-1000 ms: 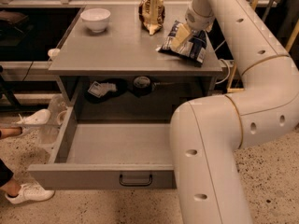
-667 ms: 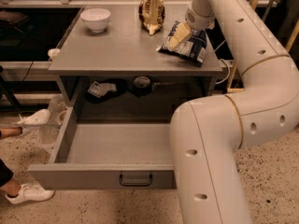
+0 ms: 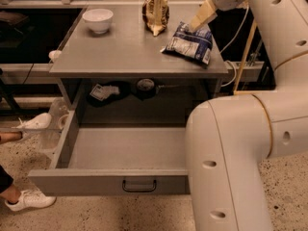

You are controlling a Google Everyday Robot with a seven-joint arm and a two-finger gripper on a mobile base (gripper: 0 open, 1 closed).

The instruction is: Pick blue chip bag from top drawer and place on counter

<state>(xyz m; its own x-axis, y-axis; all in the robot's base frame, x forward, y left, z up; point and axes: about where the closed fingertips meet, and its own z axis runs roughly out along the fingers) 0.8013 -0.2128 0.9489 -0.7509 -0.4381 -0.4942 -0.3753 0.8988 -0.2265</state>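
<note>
My gripper (image 3: 201, 17) is above the blue chip bag (image 3: 190, 43) lying on the counter (image 3: 120, 52). My jaws stand open. Below them, the top drawer (image 3: 125, 150) stands open.

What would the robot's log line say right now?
blue chip bag: on counter | gripper: raised above bag | top drawer: open

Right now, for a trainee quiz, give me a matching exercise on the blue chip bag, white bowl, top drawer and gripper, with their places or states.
1 blue chip bag
2 white bowl
3 top drawer
4 gripper

A pulled open
B raised above the bag
C back left of the counter
D lying on the counter's right side

Pairs: 1-D, 2-C, 3-A, 4-B
</note>
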